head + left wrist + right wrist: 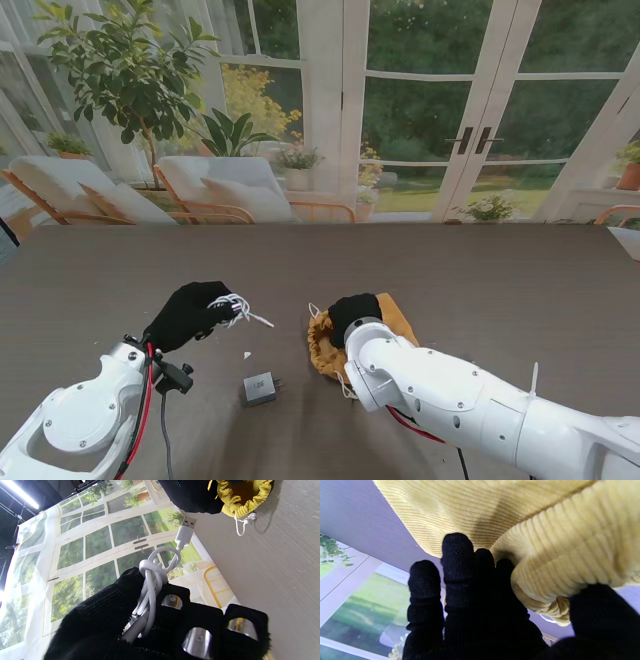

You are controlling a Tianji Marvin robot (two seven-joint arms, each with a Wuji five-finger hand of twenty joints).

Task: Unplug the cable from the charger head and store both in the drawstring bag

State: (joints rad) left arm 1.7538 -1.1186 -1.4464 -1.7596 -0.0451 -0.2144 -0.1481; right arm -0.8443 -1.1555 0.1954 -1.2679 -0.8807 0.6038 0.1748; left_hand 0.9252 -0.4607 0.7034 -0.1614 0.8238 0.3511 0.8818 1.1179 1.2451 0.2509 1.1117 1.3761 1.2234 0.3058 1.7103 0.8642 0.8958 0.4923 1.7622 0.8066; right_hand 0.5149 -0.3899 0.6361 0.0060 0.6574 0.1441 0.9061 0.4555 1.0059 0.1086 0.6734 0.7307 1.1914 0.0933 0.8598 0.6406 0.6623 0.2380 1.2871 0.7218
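The black-gloved left hand (187, 313) is clenched around a bundled white charging cable (236, 309), lifted off the dark grey-brown table (480, 280). In the left wrist view the coiled white cable (151, 580) is pinched between the thumb and the fingers (172, 600), and its free USB plug (187, 526) sticks out beyond the hand, attached to nothing. The small grey square charger head (260, 388) lies alone on the table, nearer to the robot than both hands and apart from the cable. To the right, the black-gloved right hand (352, 312) is closing on the mustard-yellow corduroy drawstring bag (325, 350), which rests on the table. The right wrist view shows the fingers (457, 555) and thumb closing on the bag's ribbed fabric (545, 542).
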